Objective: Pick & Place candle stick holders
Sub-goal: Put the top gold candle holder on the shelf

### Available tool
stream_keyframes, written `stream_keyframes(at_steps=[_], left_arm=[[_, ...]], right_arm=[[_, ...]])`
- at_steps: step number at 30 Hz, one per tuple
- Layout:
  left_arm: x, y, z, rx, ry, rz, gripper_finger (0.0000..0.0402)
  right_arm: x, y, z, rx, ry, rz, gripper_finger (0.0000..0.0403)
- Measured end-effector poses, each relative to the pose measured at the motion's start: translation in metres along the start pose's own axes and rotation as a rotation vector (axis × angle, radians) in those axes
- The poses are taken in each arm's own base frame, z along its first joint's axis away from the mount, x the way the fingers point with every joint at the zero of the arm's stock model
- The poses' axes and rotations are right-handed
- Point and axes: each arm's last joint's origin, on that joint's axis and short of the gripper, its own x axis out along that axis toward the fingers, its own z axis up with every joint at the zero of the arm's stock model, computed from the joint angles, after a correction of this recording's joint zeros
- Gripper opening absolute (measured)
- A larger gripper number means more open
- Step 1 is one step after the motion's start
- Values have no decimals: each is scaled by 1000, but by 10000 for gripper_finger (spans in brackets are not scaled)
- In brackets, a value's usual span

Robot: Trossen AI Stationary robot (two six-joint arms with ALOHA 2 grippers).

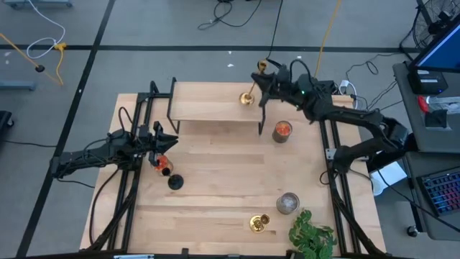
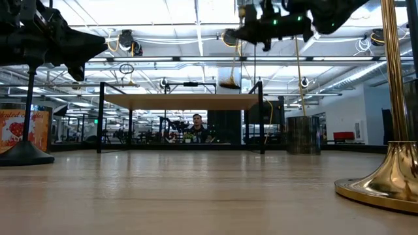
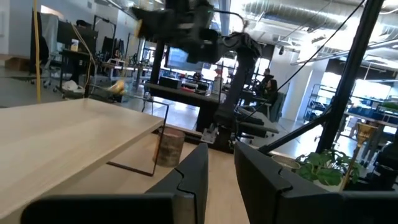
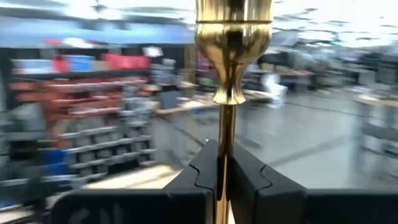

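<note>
My right gripper (image 1: pixel 264 72) is over the raised wooden shelf (image 1: pixel 215 108) at the table's far side, shut on a gold candlestick (image 1: pixel 251 90). The candlestick's round base (image 1: pixel 246 98) is over the shelf top. A black candlestick (image 1: pixel 175 181) stands on its base at the left, and its base also shows in the low view (image 2: pixel 26 155). A second gold candlestick (image 1: pixel 259 223) stands near the front edge and also shows in the low view (image 2: pixel 392 176). My left gripper (image 1: pixel 167 139) is open and empty above the table's left part, beside a red-orange jar (image 1: pixel 159 160). My right gripper pinches the gold candlestick's thin stem (image 4: pixel 222 155) between its two fingers, below the candle cup (image 4: pixel 233 37). The fingers lie across the stem. The candlestick tilts, with its base (image 2: pixel 228 83) low over the shelf; I cannot tell whether the base touches the shelf.
A red-orange jar (image 1: pixel 282 131) stands beside the shelf's right leg. A grey-filled jar (image 1: pixel 287 203) and a green plant (image 1: pixel 313 234) stand at the front right. The shelf's black legs (image 2: pixel 261 117) stand on the table. A person (image 2: pixel 198 127) sits in the room beyond.
</note>
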Motion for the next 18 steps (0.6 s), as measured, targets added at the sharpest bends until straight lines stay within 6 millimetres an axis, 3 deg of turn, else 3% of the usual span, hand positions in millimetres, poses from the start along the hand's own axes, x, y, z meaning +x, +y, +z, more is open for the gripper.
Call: stream_keyframes(at_steps=[10, 18], left_arm=[[0, 0, 0, 3, -1, 1, 86], [0, 0, 0, 3, -3, 8, 86]], right_arm=[[18, -32, -32, 34, 18, -77, 9], [15, -39, -29, -33, 21, -101, 9]])
